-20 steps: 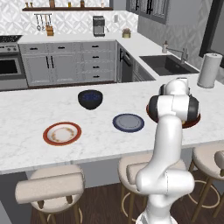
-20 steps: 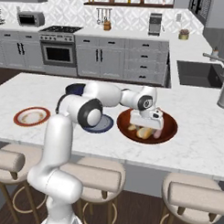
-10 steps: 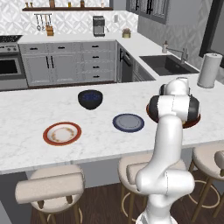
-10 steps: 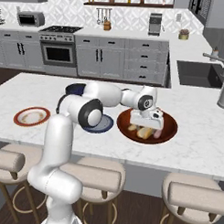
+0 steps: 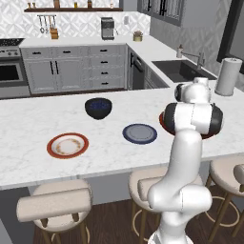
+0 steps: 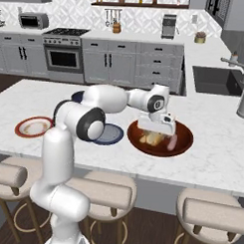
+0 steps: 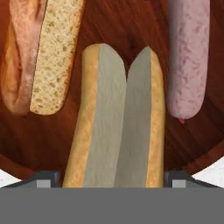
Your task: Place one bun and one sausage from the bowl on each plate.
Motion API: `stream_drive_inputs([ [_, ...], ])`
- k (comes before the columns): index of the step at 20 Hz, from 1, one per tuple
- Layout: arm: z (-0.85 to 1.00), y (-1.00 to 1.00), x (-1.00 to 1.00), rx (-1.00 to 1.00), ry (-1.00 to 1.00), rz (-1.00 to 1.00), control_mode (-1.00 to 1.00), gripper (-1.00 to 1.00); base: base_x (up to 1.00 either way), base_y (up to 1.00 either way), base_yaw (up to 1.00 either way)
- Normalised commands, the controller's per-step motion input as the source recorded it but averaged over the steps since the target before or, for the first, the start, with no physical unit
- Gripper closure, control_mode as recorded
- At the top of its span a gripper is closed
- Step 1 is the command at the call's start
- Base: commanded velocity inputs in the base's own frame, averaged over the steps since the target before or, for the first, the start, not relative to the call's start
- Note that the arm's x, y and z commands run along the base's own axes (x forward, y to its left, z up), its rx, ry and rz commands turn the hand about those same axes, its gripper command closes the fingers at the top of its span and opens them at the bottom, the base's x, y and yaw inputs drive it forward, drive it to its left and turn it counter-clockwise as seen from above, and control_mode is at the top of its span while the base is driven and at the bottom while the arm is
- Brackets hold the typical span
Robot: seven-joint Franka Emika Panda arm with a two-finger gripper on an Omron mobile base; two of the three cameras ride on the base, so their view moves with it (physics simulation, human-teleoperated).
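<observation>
My gripper [image 6: 154, 136] reaches down into the wide reddish-brown bowl [image 6: 185, 141], which the arm largely hides in the left base view [image 5: 163, 123]. In the hand view my gripper [image 7: 113, 177] straddles a split pale bun [image 7: 118, 122], with a fingertip [image 7: 48, 177] against each long side. A pink sausage [image 7: 189, 61] lies to the bun's right and a second, toasted bun [image 7: 52, 52] to its left. The slate-blue plate [image 5: 139, 133] and the white plate with the orange-red rim [image 5: 67, 145] lie bare on the counter to the bowl's left.
A dark blue-black bowl [image 5: 98, 107] stands behind the plates. A paper towel roll [image 5: 226, 76] and a sink [image 5: 183, 70] are at the far right. Padded stools [image 6: 96, 190] line the counter's near edge.
The arm has stayed over the bowl. The fingers have drawn in a little onto the bun's sides.
</observation>
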Motion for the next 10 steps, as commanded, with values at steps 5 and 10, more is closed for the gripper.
stream_drive_inputs([
  [5,0.40,0.91,-0.30,0.00,-0.03,0.12,-1.00,1.00,0.00,0.00,0.00],
  [10,0.14,1.00,0.00,0.01,0.00,0.27,-1.00,1.00,0.00,0.00,0.00],
])
